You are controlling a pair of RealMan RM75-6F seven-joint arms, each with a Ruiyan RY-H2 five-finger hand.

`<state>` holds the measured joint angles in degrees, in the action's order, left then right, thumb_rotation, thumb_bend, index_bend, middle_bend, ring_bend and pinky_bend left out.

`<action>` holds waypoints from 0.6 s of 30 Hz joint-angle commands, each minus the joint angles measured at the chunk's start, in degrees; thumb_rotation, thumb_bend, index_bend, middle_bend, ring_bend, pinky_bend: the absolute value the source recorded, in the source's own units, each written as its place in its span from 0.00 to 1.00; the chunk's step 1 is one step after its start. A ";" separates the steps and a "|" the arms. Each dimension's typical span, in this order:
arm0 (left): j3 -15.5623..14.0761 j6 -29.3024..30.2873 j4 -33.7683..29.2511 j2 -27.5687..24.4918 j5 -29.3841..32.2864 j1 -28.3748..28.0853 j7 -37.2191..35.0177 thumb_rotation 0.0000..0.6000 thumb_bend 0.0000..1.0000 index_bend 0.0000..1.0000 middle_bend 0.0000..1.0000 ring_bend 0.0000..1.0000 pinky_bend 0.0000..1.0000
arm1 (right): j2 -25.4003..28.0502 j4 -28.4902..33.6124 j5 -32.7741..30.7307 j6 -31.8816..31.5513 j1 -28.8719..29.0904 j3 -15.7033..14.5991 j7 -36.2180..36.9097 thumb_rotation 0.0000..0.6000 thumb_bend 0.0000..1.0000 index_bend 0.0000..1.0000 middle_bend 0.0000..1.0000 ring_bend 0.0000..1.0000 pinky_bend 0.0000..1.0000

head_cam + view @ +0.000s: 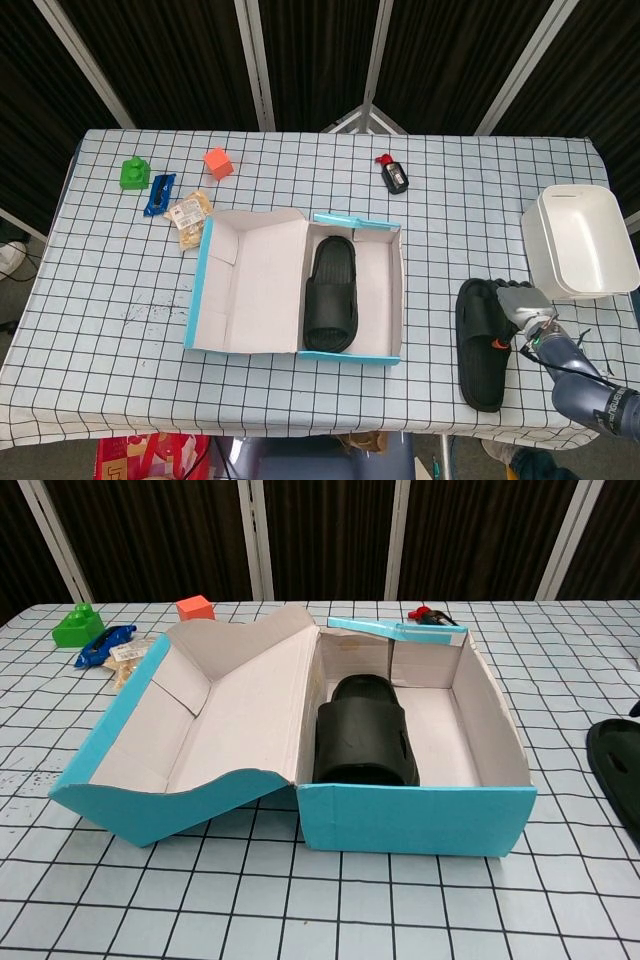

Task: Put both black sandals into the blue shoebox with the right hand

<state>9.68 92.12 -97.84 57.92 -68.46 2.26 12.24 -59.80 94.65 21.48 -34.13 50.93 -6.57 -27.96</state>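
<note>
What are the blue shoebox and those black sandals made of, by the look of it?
The shoebox looks like thin cardboard: blue matte outside, plain pale inside, creased flaps. The sandal inside it and the sandal on the table look like moulded rubber or foam, dull black, one piece.

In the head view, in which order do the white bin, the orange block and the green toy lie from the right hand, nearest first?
Measured from the right hand, at the sandal on the table:
1. White bin: close by, behind the hand at the right edge.
2. Orange block: far side, left of centre.
3. Green toy: far left corner, farthest.
</note>
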 commanded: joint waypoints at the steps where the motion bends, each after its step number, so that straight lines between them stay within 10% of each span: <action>1: 0.10 -0.27 0.14 0.05 0.29 -0.17 0.14 1.00 0.37 0.01 0.00 0.00 0.03 | -0.58 -0.57 -0.25 0.25 0.69 -0.39 0.28 1.00 0.16 0.01 0.07 0.03 0.00; 18: 0.92 -2.25 1.07 -0.02 2.92 -0.96 -0.19 1.00 0.37 0.01 0.00 0.00 0.03 | 0.01 1.01 -6.82 2.21 9.14 -6.27 -1.34 1.00 0.15 0.07 0.08 0.03 0.00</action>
<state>10.54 89.97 -96.82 57.92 -65.65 1.35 12.10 -60.19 95.04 15.91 -32.24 58.83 -11.78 -28.56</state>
